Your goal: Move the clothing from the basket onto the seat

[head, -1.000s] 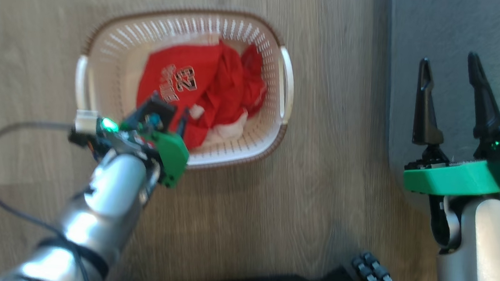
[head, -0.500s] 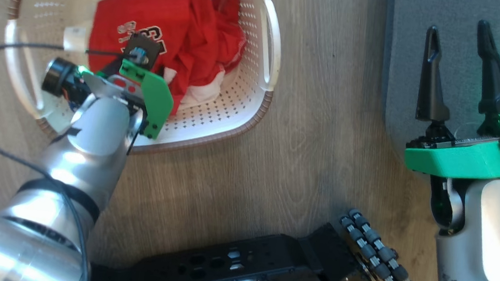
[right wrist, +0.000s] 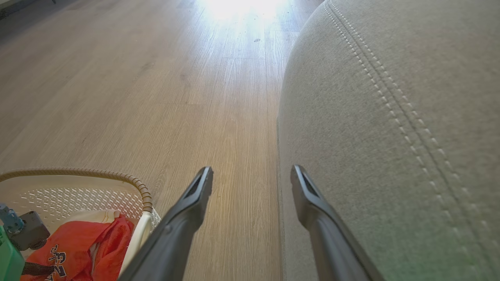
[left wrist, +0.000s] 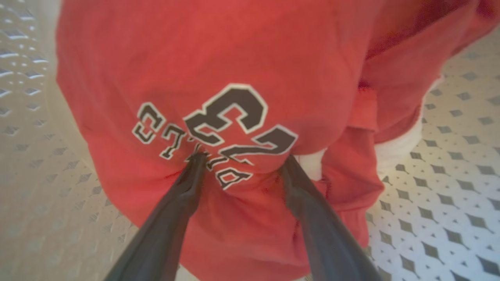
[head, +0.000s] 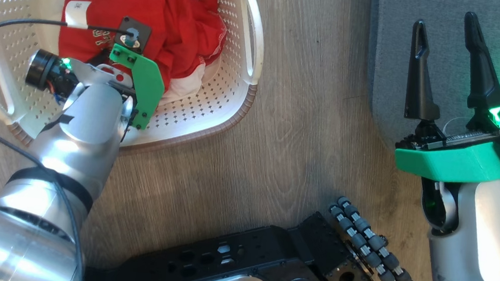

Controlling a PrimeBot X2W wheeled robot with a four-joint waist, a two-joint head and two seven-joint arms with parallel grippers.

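Two red garments point(head: 169, 29) with white trim lay crumpled together in a cream perforated laundry basket point(head: 230, 107) with a brown braided rim. The basket stood on a pale wooden floor point(head: 306, 118) at the far left of the scene. The robot's silver left arm point(head: 84, 121) reached down into the basket from the near side.

Seen from its wrist, the left hand point(left wrist: 243, 158) had its two dark fingers point(left wrist: 175, 210) spread apart. Both tips pressed into the top garment, a jersey point(left wrist: 218, 58) printed with a black "23" and lettering outlined in white. The cloth bulged up between the tips, but the fingers were not closed on it. A white strip of cloth showed just right of the jersey, against the basket's dotted bottom.

On the right, a grey upholstered seat point(head: 388, 57) with a rounded corner and a pale stitched seam stood well apart from the basket, with floor between them. The right hand point(head: 444, 19) hovered at the seat's left edge, its fingers apart. The robot's black base point(head: 266, 259) sat on the floor at the near edge.
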